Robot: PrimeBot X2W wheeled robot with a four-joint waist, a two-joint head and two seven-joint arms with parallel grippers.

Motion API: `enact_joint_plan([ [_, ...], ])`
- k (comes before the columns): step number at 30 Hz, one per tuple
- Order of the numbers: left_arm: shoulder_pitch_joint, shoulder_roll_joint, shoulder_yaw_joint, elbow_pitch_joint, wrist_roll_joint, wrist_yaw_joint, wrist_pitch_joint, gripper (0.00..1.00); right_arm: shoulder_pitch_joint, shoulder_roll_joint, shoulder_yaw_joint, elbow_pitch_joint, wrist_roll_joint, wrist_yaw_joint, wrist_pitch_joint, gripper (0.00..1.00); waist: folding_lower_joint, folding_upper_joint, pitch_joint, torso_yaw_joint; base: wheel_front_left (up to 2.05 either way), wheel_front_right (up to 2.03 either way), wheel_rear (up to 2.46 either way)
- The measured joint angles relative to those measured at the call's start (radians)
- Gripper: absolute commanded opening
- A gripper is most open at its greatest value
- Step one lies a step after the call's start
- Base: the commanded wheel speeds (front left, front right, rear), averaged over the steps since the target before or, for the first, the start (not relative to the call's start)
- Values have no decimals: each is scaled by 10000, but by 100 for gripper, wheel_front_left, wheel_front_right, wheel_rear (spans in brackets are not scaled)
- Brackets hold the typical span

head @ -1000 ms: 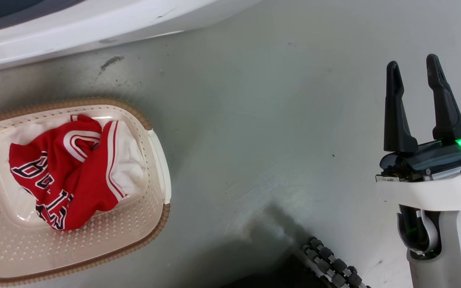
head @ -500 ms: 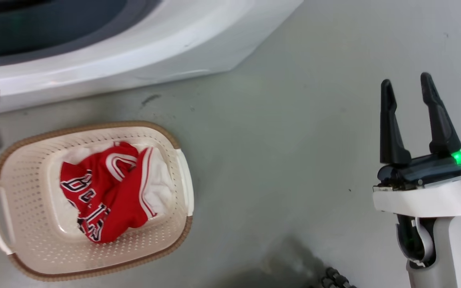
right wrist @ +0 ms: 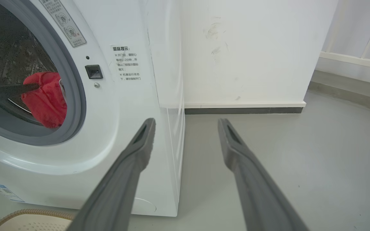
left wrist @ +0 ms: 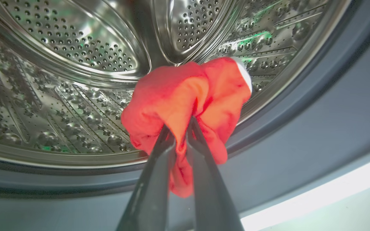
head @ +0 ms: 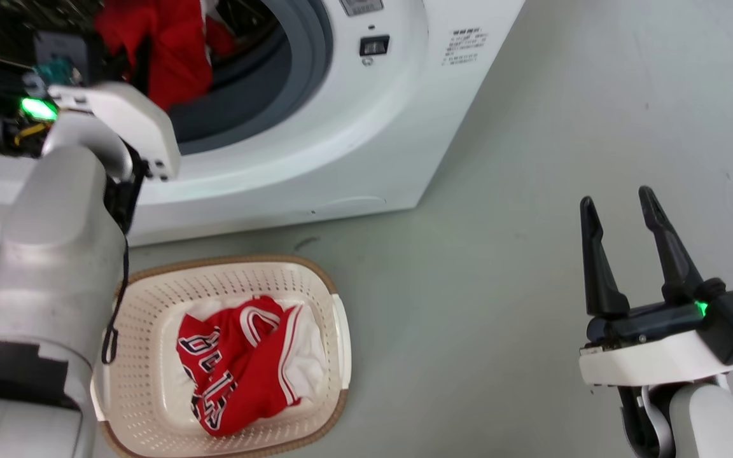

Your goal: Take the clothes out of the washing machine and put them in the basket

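A: Item 1?
B: The left hand (left wrist: 180, 125): closed on a red garment (left wrist: 188, 93), held at the mouth of the washing machine (head: 341, 146), steel drum (left wrist: 75, 48) behind it.
A: No. 2?
B: The right hand (head: 616, 195): fingers apart, empty, over the floor (head: 500, 254), right of the machine.
A: And the basket (head: 150, 356)?
B: On the floor, near side of the machine, approx. under the opening. Contents: jersey (head: 239, 362), red w/ white trim, crumpled.
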Motion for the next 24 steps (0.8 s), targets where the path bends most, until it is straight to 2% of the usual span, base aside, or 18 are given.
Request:
enact_joint_plan([
  [7, 1488, 153, -159, -1459, -194, 0, -215, 0, 485, 0, -10, 98, -174, 0, 0, 100, -1, 0, -1059, 354, 0, 0, 0],
  [13, 2832, 326, -113, -3492, -173, 198, -222, 0, 951, 0, 12, 176, -313, 0, 0, 100, -1, 0, -1831, 639, 0, 0, 0],
  [18, 4066, 556, -102, -5327, -174, 594, -151, 0, 1309, 0, 23, 263, -320, 0, 0, 100, 0, 0, -2427, 838, 0, 0, 0],
  [19, 4545, 673, -105, -6140, -190, 746, 52, 0, 1462, -2, 17, 297, -320, 0, 0, 100, -1, 0, -2646, 903, 0, 0, 0],
  [24, 5809, 972, 25, -8297, -339, 1271, 608, 0, 1743, -2, -42, 343, -320, 0, 0, 100, 0, 0, -3104, 1052, 0, 0, 0],
])
